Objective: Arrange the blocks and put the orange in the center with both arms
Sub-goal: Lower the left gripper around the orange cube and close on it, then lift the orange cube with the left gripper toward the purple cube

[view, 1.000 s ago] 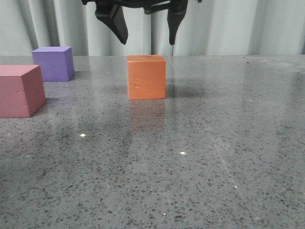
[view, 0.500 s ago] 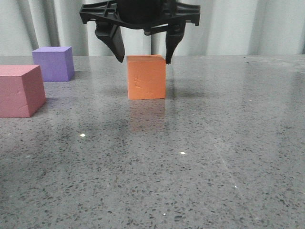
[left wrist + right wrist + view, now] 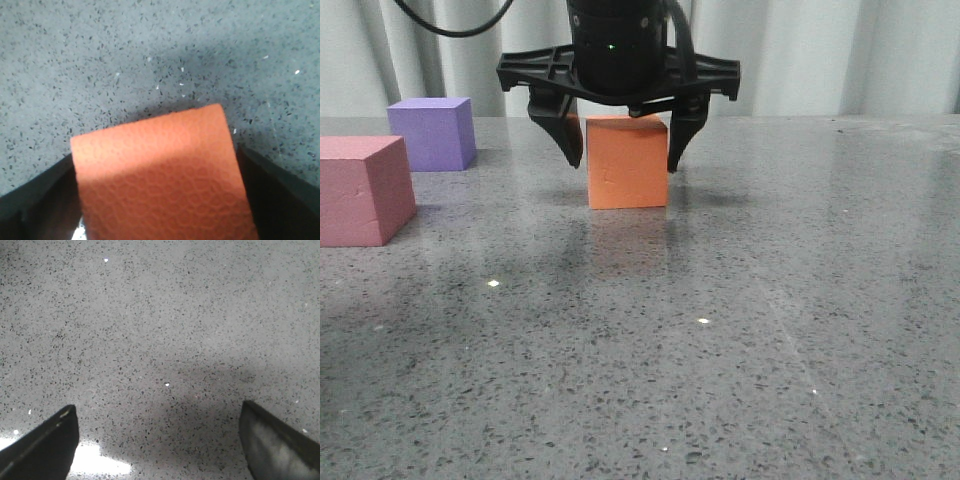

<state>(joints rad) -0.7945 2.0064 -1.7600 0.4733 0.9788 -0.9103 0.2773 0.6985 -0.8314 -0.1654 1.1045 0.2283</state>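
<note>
Since the earlier frame my left hand (image 3: 626, 160) had descended around the orange cube (image 3: 627, 170), fingers spread and flanking its sides without visible contact. The cube sat mid-bench (image 3: 740, 330); the purple cube (image 3: 432, 133) and pink-red cube (image 3: 362, 190) lay leftward. My right hand (image 3: 160, 450) hung spread over bare bench.

The orange cube (image 3: 627, 165) stands square on the table near the middle of the front view, its scuffed face toward the camera, with the left gripper's (image 3: 625, 155) spread fingers straddling its upper sides. The purple cube (image 3: 433, 133) sits farther back to the left. The pink-red cube (image 3: 362, 190) lies nearer, at the left edge, partly cut off.
</note>
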